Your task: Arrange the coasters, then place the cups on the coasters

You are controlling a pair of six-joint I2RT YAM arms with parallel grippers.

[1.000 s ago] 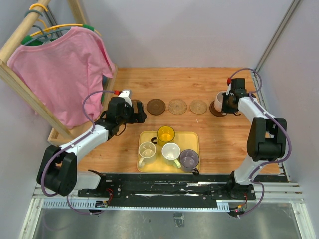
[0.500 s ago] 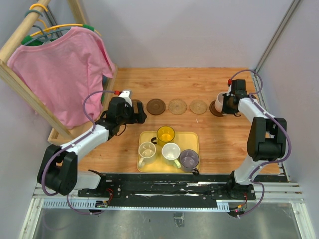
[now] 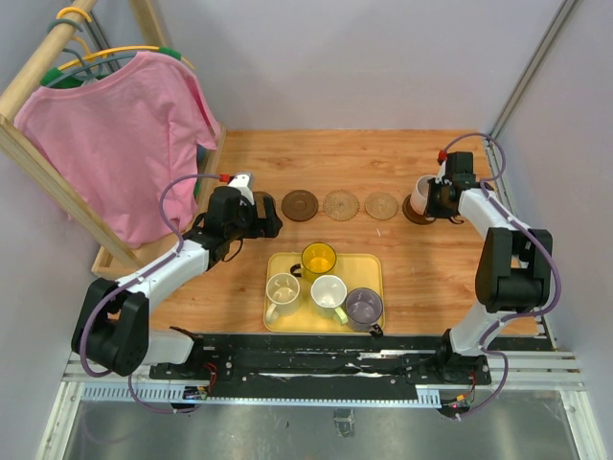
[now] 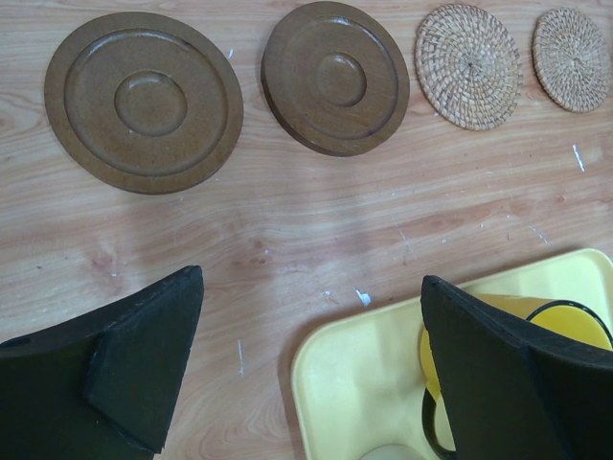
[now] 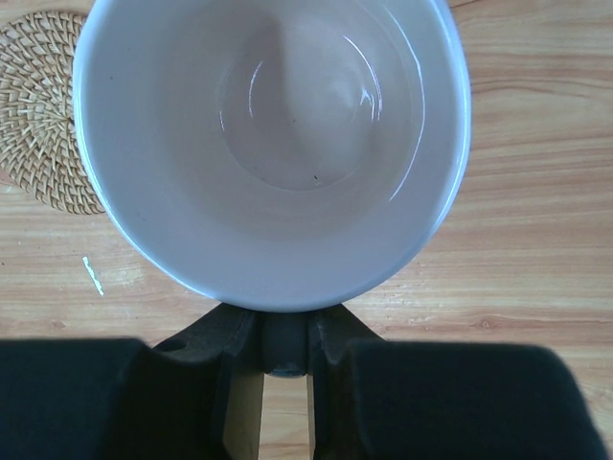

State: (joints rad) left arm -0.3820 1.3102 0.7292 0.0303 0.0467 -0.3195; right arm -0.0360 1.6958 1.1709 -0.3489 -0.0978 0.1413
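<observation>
The left arm reaches from its base at the near left corner forward and to the right, forearm low over the worktop (image 3: 239,153), wrist roughly level. The left fingers (image 3: 269,218) are spread wide apart and hold nothing; they hang above bare wood between the row of coasters and the yellow tray (image 3: 372,270). The wrist view shows a dark brown coaster (image 4: 144,101) ahead of them, a second dark brown coaster (image 4: 335,77) just beside it, and two woven tan coasters (image 4: 469,65) (image 4: 573,59) further along the same row. The right arm stands folded at the right edge of the worktop, its forearm reaching to the far right end of the row. The right fingers (image 3: 428,199) are closed on the handle of the pale pink cup (image 5: 273,144), which is upright with its mouth facing up. This cup sits over the last dark brown coaster (image 3: 415,216); whether it touches the coaster cannot be told. The beige cup (image 3: 283,287), yellow cup (image 3: 318,259), white cup (image 3: 329,290) and grey-purple cup (image 3: 363,305) stand upright on the tray, close together, near the front edge of the worktop.
</observation>
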